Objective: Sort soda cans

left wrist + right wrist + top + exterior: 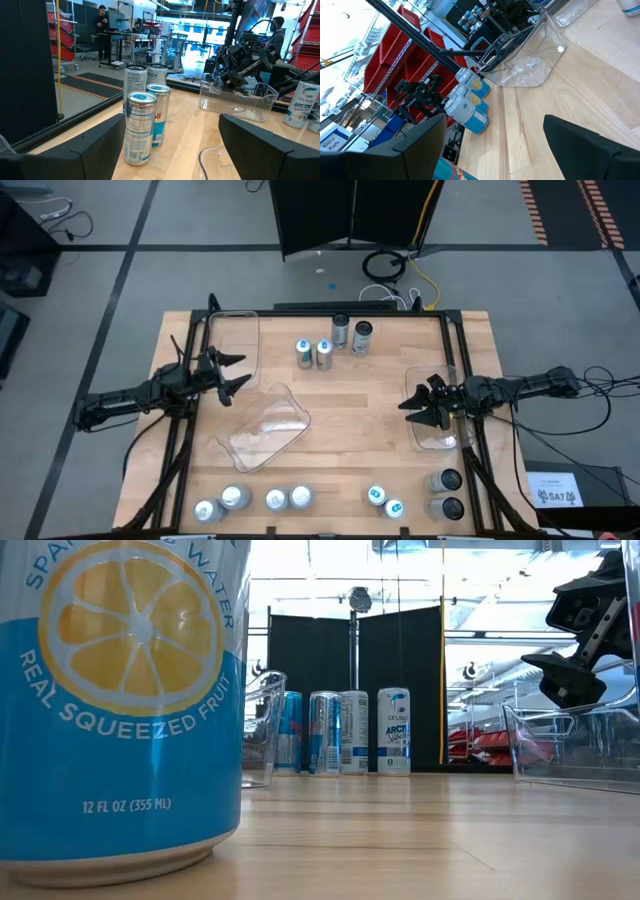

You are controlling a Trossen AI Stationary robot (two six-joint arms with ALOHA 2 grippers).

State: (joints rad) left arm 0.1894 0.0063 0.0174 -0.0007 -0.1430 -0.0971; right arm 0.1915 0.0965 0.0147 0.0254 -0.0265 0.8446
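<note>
Your soda cans stand in 3 clusters on the wooden table (pixel 370 410), none of them in a bin. 4 cans sit at the far edge, roughly midway between your 2 grippers: 2 blue-topped cans (pixel 313 352) side by side, and just beside them 2 dark-topped cans (pixel 351 334). In the left wrist view, the 2 slim blue-and-silver cans (pixel 146 125) stand upright straight ahead of the left gripper's fingers, with 2 white cans (pixel 146 75) right behind them.

Along the near edge, 4 silver-topped cans (pixel 252 499) line up on the left gripper's side, 2 more blue-topped cans (pixel 385 500) sit toward the right, and 2 dark cans (pixel 447 493) stand just nearer than the right gripper.

The left gripper (pixel 232 372) hovers with its fingers spread apart and nothing between them, right at the edge of a clear bin (pixel 237 330) at the far left. A 2nd clear bin (pixel 268 427) lies tipped at an angle just nearer than that gripper, toward the table's middle.

The right gripper (pixel 420 402) also holds its fingers wide with nothing held, poised over the 3rd clear bin (pixel 433 437) at the right edge.
</note>
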